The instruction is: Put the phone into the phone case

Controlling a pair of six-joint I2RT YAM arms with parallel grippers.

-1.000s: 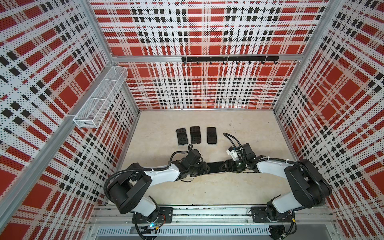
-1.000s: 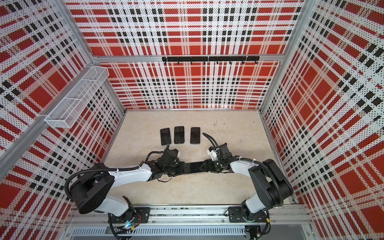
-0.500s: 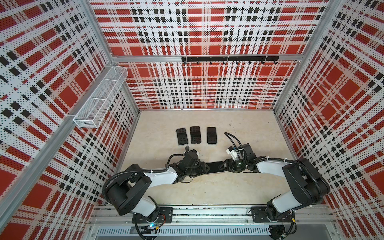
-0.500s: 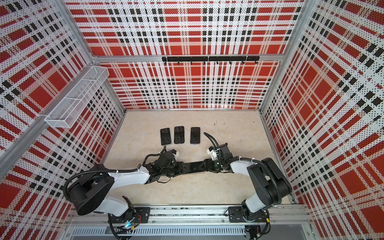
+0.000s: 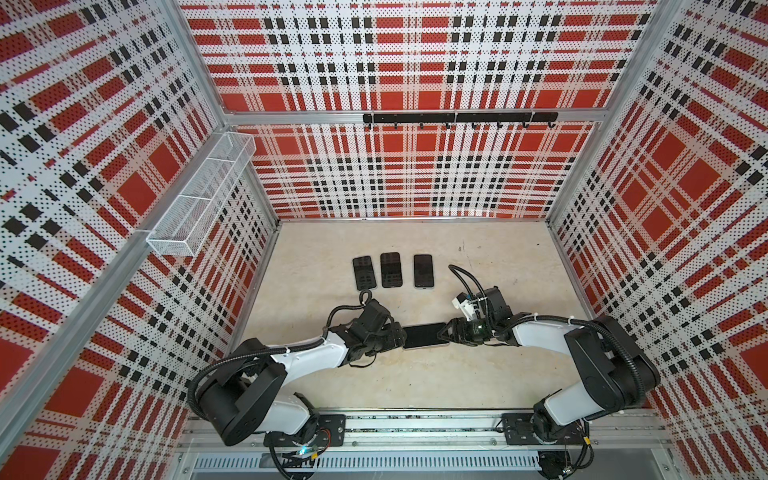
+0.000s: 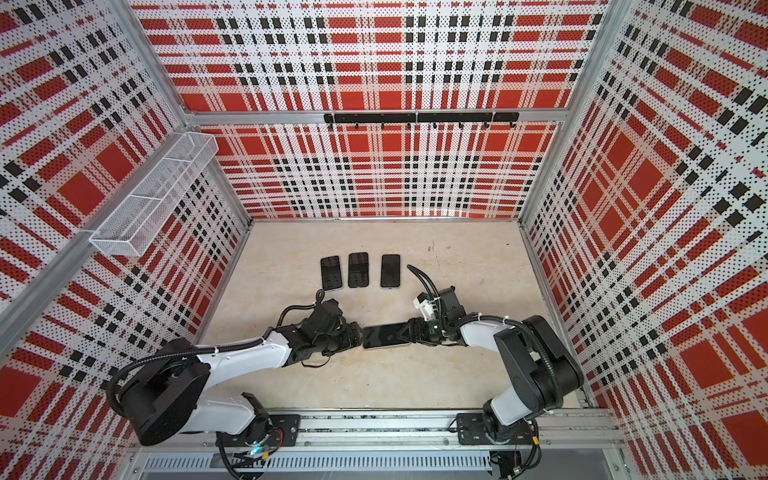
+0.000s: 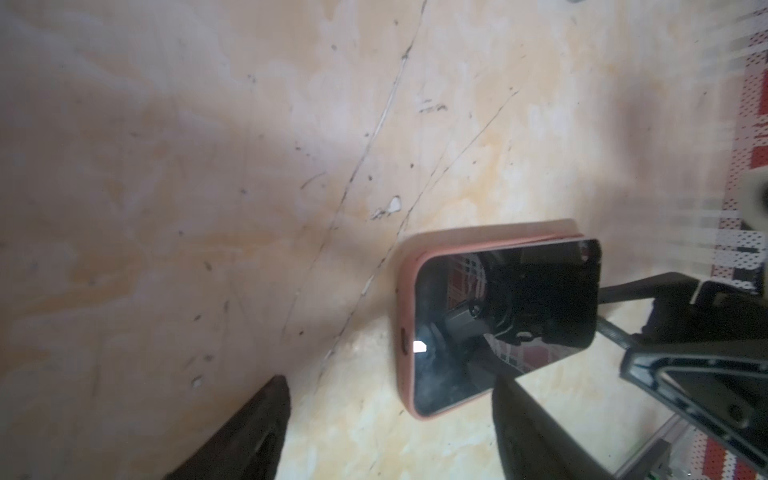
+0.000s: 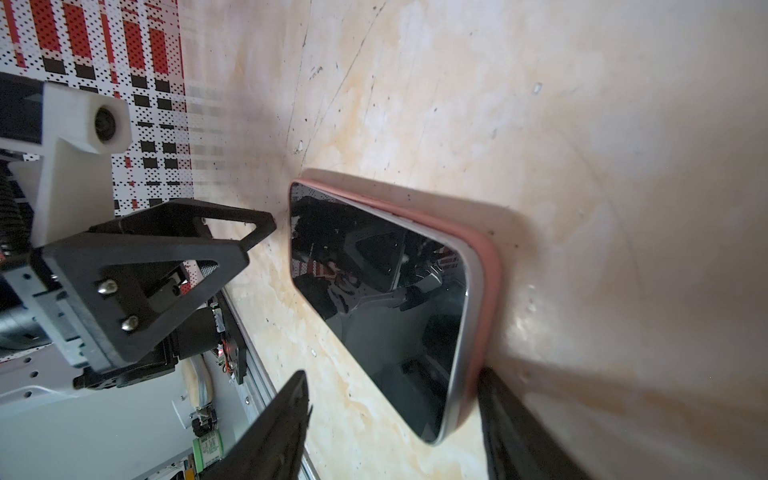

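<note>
Now the left gripper [image 5: 402,337] has released the phone [image 5: 424,336], while the right gripper [image 5: 447,332] stays spread.

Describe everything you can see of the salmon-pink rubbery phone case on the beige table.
The salmon-pink phone case looks like soft rubber, with rounded corners and a slot cutout in one end. It lies flat on the beige table, holding a black-screened phone face up. At the other end the phone's silver edge rides above the rim, not fully seated. One finger of the right gripper appears to touch that end.
</note>
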